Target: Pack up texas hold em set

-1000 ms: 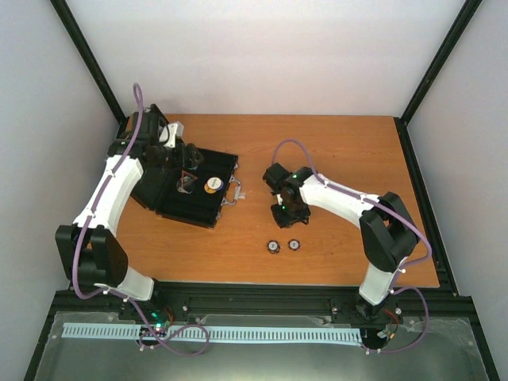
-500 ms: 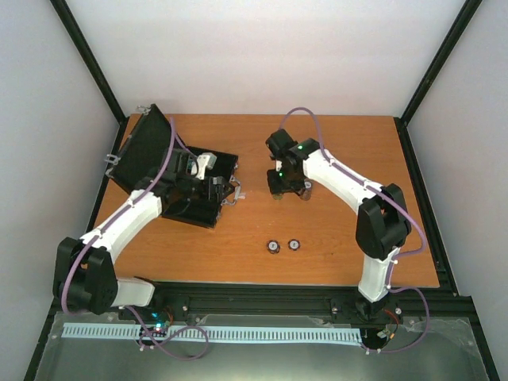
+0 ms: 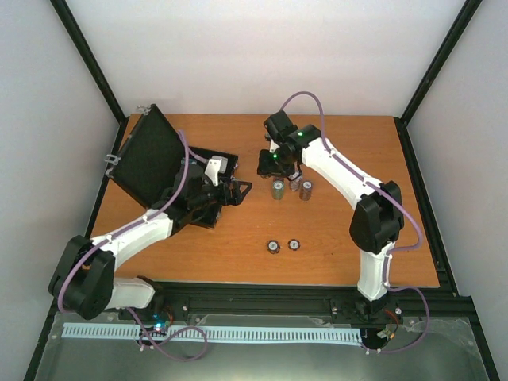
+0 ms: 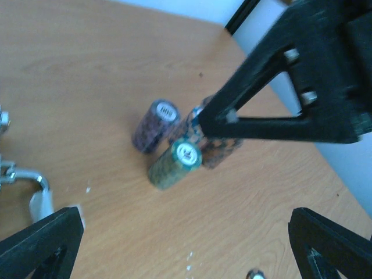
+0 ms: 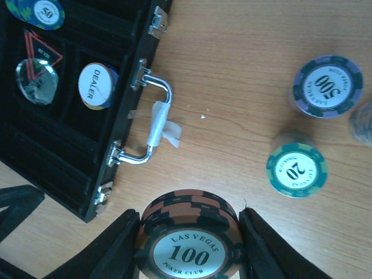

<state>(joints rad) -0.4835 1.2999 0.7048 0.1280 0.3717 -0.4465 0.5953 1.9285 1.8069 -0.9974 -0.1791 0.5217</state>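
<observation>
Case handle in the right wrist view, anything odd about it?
Yes. The silver handle of the black case has white tape wrapped around it, with a loose, crumpled end sticking out.

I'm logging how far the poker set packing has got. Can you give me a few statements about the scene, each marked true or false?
1. The right claw grips a brown 100 chip stack. True.
2. The case lid is shut. False: it stands raised and open.
3. A DEALER disc lies inside the case. True.
4. The green 20 stack is packed in the case. False: it stands on the table, near the purple 500 stack.
5. The left claw holds a chip stack. False: it is wide open with nothing between its fingers.
</observation>
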